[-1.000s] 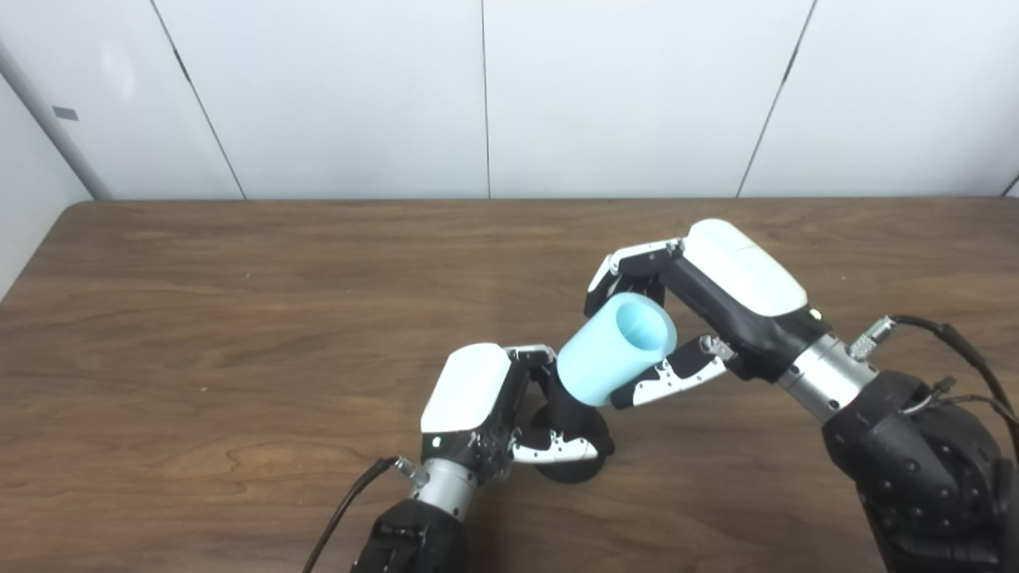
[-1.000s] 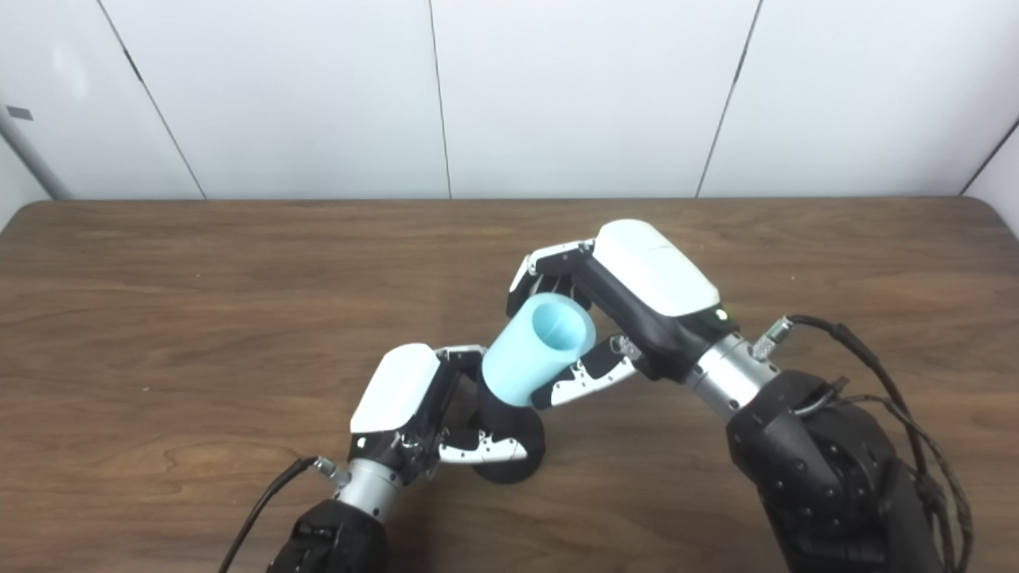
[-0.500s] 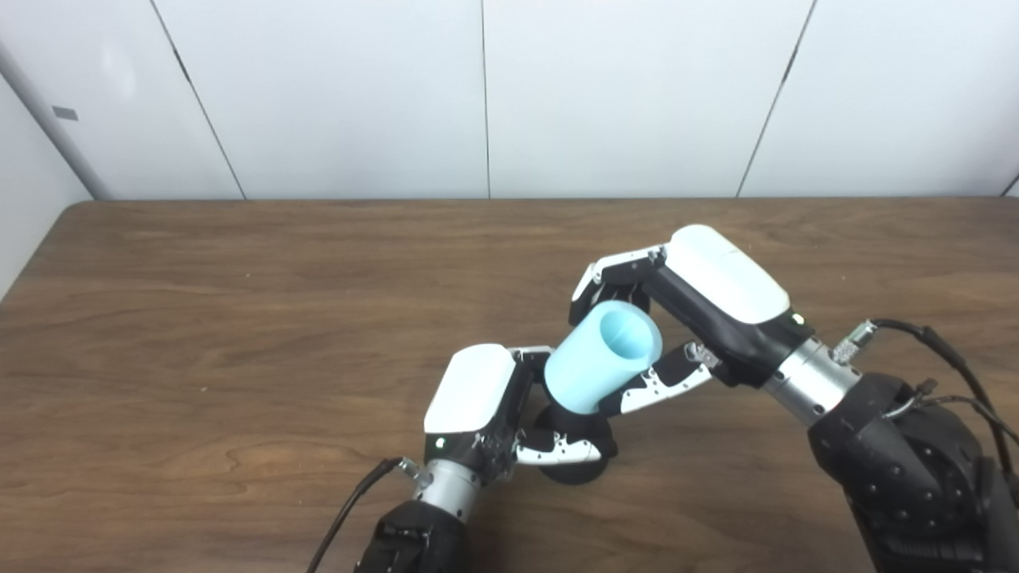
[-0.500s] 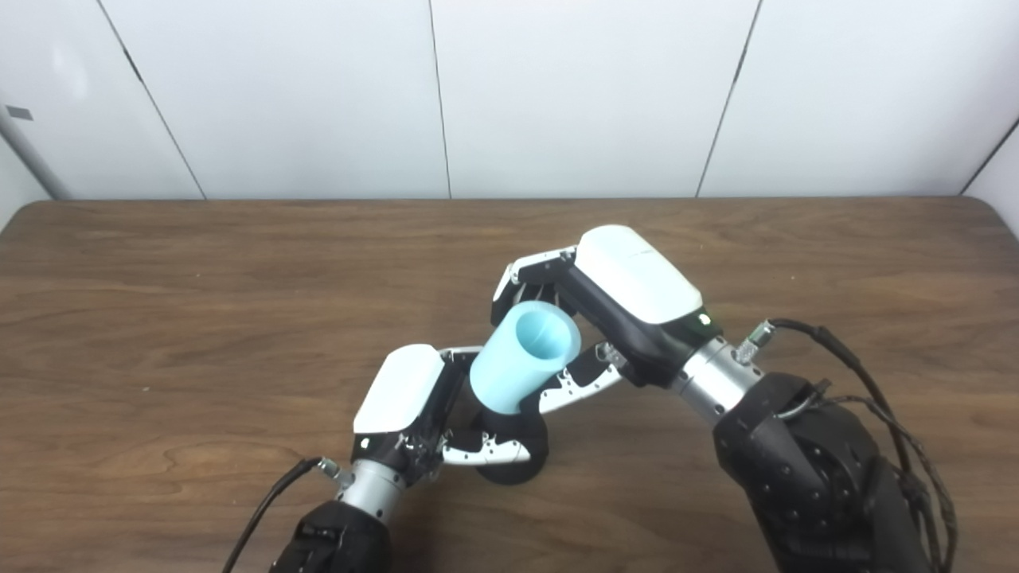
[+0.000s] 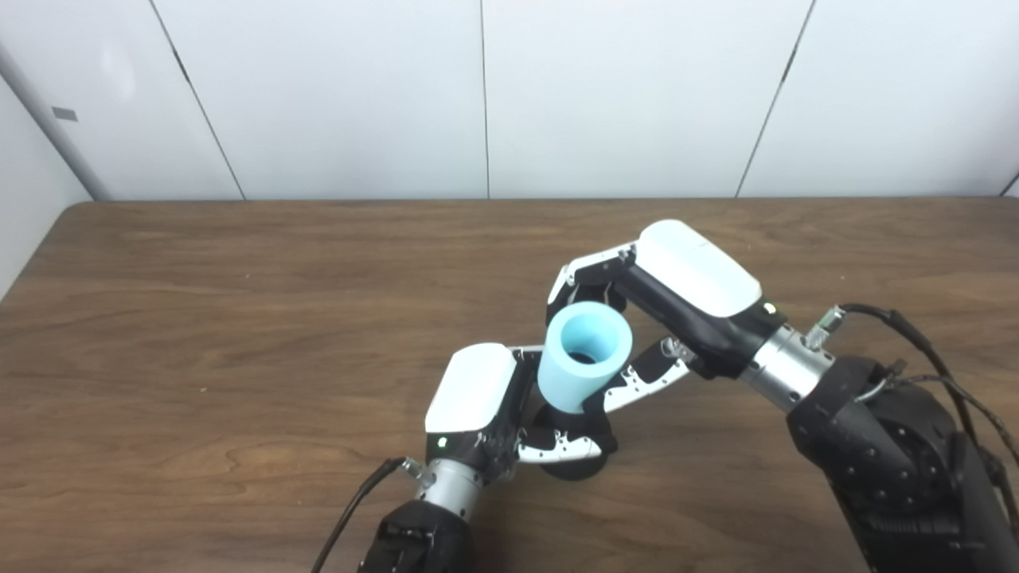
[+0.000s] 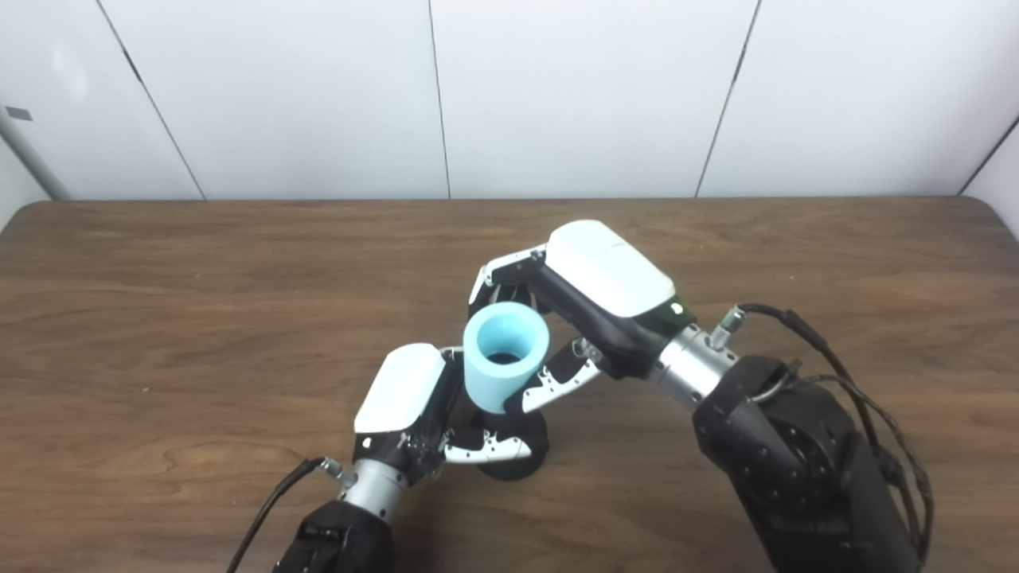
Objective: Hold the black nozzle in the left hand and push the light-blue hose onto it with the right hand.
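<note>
While its base rests on the brown wooden table (image 5: 199, 318), the black round-footed nozzle (image 5: 577, 461) sits clamped in the left hand (image 5: 486, 406) nearest the camera. Just behind, the short light-blue tubular hose (image 5: 583, 358) stands nearly upright over the nozzle's stem, apparently slipped onto it. Farther back, the right hand (image 5: 669, 294) wraps its fingers and thumb around the hose.
</note>
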Available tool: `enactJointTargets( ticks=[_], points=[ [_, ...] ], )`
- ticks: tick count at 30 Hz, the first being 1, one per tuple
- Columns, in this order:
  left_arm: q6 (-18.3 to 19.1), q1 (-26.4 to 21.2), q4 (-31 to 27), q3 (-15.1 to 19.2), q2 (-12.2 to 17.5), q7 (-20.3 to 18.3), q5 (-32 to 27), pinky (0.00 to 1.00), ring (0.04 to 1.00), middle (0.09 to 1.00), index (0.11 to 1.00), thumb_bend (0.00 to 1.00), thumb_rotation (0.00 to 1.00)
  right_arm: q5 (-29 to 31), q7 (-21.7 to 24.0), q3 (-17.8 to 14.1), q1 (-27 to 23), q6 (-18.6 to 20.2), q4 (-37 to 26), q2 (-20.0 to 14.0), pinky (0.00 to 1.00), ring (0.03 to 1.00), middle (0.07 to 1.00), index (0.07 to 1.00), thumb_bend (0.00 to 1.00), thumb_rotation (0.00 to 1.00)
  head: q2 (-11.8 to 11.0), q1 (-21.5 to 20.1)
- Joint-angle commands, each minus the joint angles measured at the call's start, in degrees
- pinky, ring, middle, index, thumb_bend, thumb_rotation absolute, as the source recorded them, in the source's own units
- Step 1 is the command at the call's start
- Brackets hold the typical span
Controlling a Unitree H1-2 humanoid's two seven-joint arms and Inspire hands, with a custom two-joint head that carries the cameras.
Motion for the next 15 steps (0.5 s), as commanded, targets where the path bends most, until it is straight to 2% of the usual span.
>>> enactJointTargets(
  ticks=[1,8,10,12,14,15],
  points=[
    [0.2,0.5,1.7,-1.4,-0.2,-2.1,0.6,0.69,0.631,0.508,0.477,0.52,0.0,-0.6,1.7,0.2,-2.7,0.3,0.0,-1.2,0.35,0.44,0.444,0.512,0.53,0.0,0.1,0.1],
    [0.0,0.5,2.1,-2.3,-0.1,-2.2,0.9,0.69,0.635,0.493,0.485,0.52,0.0,-1.3,9.3,1.1,-7.1,3.3,-0.8,-3.8,0.35,0.431,0.434,0.508,0.53,0.0,0.3,0.0],
    [-0.1,0.6,2.4,-2.4,-0.1,-2.0,0.7,0.69,0.633,0.482,0.491,0.52,0.0,-1.5,11.2,1.5,-8.4,3.8,-0.8,-4.4,0.38,0.439,0.439,0.506,0.53,0.0,0.4,-0.2],
    [-0.1,0.7,2.6,-2.5,-0.2,-1.7,0.6,0.69,0.632,0.483,0.491,0.53,0.0,-1.4,12.8,2.0,-9.7,4.5,-0.7,-5.0,0.38,0.401,0.432,0.506,0.53,0.0,0.4,-0.2],
    [0.0,0.7,2.7,-2.6,-0.4,-1.5,0.7,0.69,0.633,0.495,0.484,0.52,0.0,-1.1,14.1,2.2,-10.7,5.5,-0.6,-5.4,0.31,0.337,0.411,0.502,0.53,0.0,0.4,-0.2],
    [0.0,0.7,2.8,-2.7,-0.5,-1.4,0.8,0.69,0.633,0.496,0.483,0.52,0.0,-1.0,14.4,2.2,-10.9,5.7,-0.4,-5.4,0.28,0.307,0.441,0.492,0.53,0.0,0.4,-0.1]
  ],
)
